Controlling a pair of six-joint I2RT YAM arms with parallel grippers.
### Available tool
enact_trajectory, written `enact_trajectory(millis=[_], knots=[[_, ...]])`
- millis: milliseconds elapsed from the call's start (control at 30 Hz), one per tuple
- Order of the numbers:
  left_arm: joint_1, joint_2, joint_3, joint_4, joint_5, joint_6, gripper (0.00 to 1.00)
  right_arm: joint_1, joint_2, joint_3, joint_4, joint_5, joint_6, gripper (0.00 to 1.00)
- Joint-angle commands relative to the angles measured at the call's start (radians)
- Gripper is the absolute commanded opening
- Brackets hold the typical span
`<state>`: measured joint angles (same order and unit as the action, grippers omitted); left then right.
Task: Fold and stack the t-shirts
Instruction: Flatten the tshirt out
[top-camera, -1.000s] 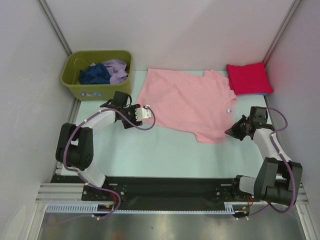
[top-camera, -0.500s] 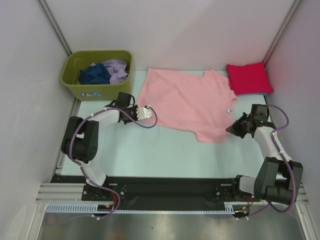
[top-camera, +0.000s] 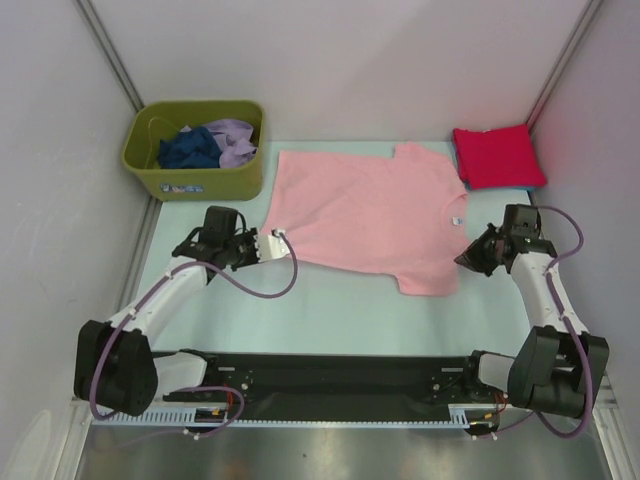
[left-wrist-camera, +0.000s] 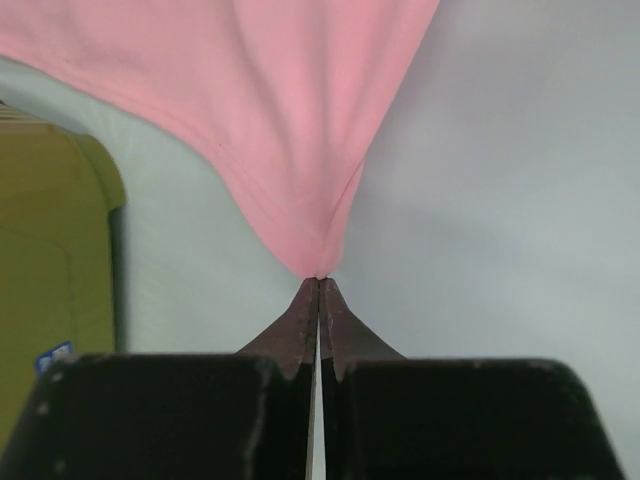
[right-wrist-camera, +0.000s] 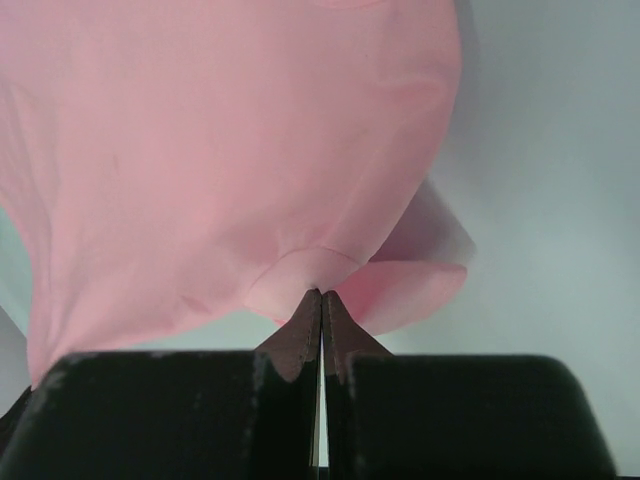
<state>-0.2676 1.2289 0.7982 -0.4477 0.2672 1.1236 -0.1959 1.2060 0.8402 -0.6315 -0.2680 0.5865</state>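
Note:
A large light pink t-shirt (top-camera: 360, 210) lies spread on the table, also seen in the left wrist view (left-wrist-camera: 290, 120) and the right wrist view (right-wrist-camera: 220, 150). My left gripper (top-camera: 278, 239) (left-wrist-camera: 319, 282) is shut on its near left corner, and the cloth pulls to a point at the tips. My right gripper (top-camera: 462, 260) (right-wrist-camera: 322, 295) is shut on a fold at the shirt's near right edge. A folded red t-shirt (top-camera: 497, 155) rests at the back right, with a light blue one (top-camera: 520, 187) peeking out beneath it. Navy (top-camera: 188, 148) and lavender (top-camera: 232, 140) shirts lie crumpled in the bin.
The olive-green bin (top-camera: 195, 180) (left-wrist-camera: 50, 260) stands at the back left, close to my left arm. White walls close in the table on the left, the right and the back. The arms' black base rail runs along the near edge.
My left gripper has shut on the pink shirt's left corner and drawn it leftward. The shirt has shifted left and spread flatter. The right gripper stays shut on its edge.

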Motion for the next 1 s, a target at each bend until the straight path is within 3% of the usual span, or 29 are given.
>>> enact_trajectory(millis=[0, 100, 167, 200, 267, 400, 567, 667, 967], knots=[[0.005, -0.005, -0.056, -0.046, 0.033, -0.047, 0.0, 0.07, 0.07, 0.066, 0.061, 0.009, -0.007, 0.0], [0.005, 0.032, -0.027, 0.015, 0.004, -0.115, 0.0, 0.131, 0.247, 0.19, 0.092, 0.036, -0.011, 0.0], [0.005, 0.056, -0.002, 0.024, -0.017, -0.134, 0.0, 0.118, 0.323, 0.244, 0.093, 0.042, -0.03, 0.1], [0.005, 0.063, 0.015, 0.026, -0.026, -0.143, 0.0, 0.106, 0.384, 0.266, 0.104, 0.058, -0.048, 0.3], [0.007, 0.066, 0.022, 0.035, -0.011, -0.157, 0.0, 0.098, 0.44, 0.342, 0.045, 0.105, -0.12, 0.51], [0.005, 0.049, 0.03, 0.03, 0.01, -0.179, 0.0, 0.081, 0.434, 0.375, -0.063, 0.194, -0.183, 0.55], [0.005, 0.04, 0.015, 0.053, 0.0, -0.191, 0.0, 0.075, 0.187, 0.204, -0.099, 0.266, -0.151, 0.56], [0.005, 0.046, 0.016, 0.055, -0.005, -0.202, 0.0, 0.072, 0.121, 0.088, -0.068, 0.257, -0.108, 0.47], [0.004, 0.037, 0.029, 0.027, 0.004, -0.22, 0.0, 0.104, 0.222, -0.006, 0.081, 0.179, -0.074, 0.56]])
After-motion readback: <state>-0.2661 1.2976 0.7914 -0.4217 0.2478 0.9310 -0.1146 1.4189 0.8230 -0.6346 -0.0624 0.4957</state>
